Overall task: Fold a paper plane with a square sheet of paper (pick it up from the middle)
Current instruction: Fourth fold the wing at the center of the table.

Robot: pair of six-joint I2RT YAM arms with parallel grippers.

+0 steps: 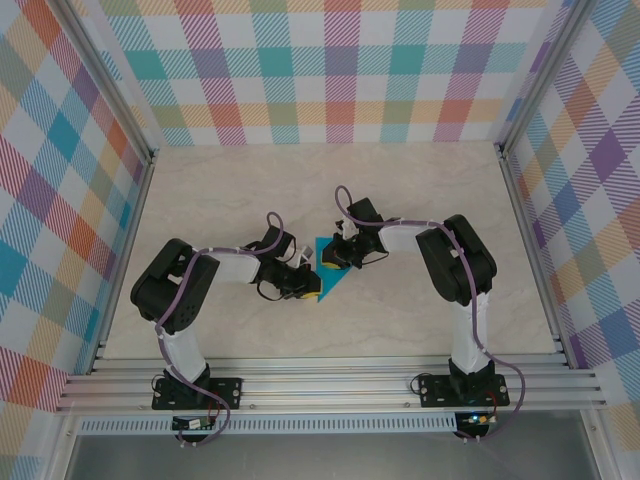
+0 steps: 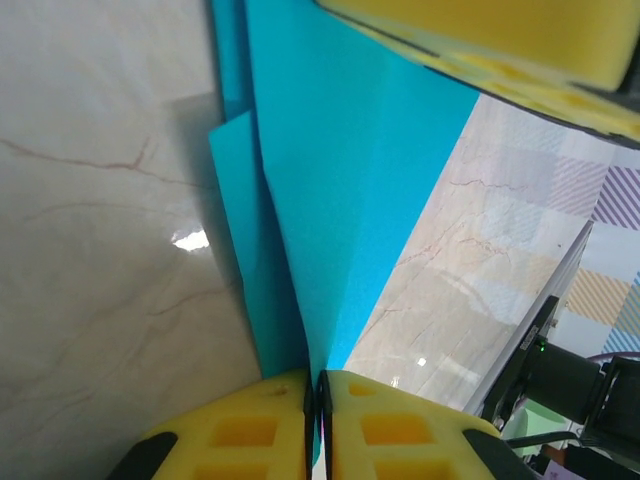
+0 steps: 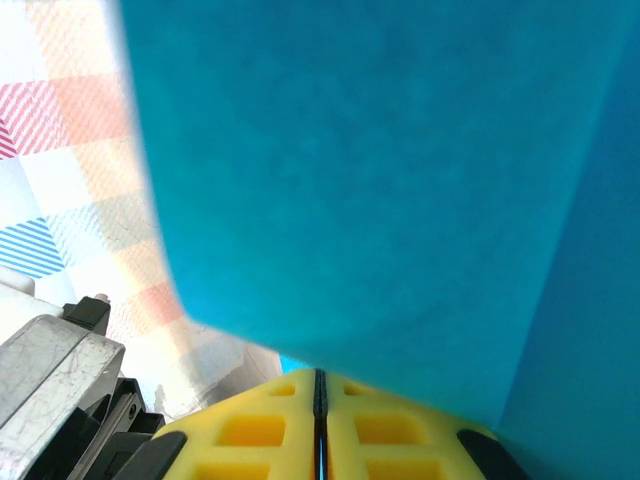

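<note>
Left arm: in the top external view the left gripper [image 1: 303, 284] sits just left of the centre of the table [image 1: 300, 190], at the lower left edge of the sheet of paper [image 1: 333, 278]. The teal sheet is at table centre, slightly toward the near edge, between the two end effectors. It is already folded, with one point directed toward the near edge. Left wrist view: the left gripper [image 2: 317, 385] has its yellow jaws closed to a thin slit, clamping the edge of the sheet of paper [image 2: 350, 200]. This view adds detail the overhead view lacks: overlapping teal layers, a long diagonal edge, and the marbled table [image 2: 100, 250] on both sides of the sheet. A yellow finger [image 2: 500, 40] of the other arm presses the sheet's far end. Right arm: in the top external view the right gripper [image 1: 342, 258] sits just right of table centre, over the sheet's upper part. Right wrist view: the right gripper [image 3: 320, 385] is pinched narrow, with a teal line between its jaws. The sheet of paper [image 3: 380, 180] rises close to the lens, blurred, with a plaid wall [image 3: 70, 120] at left.
</note>
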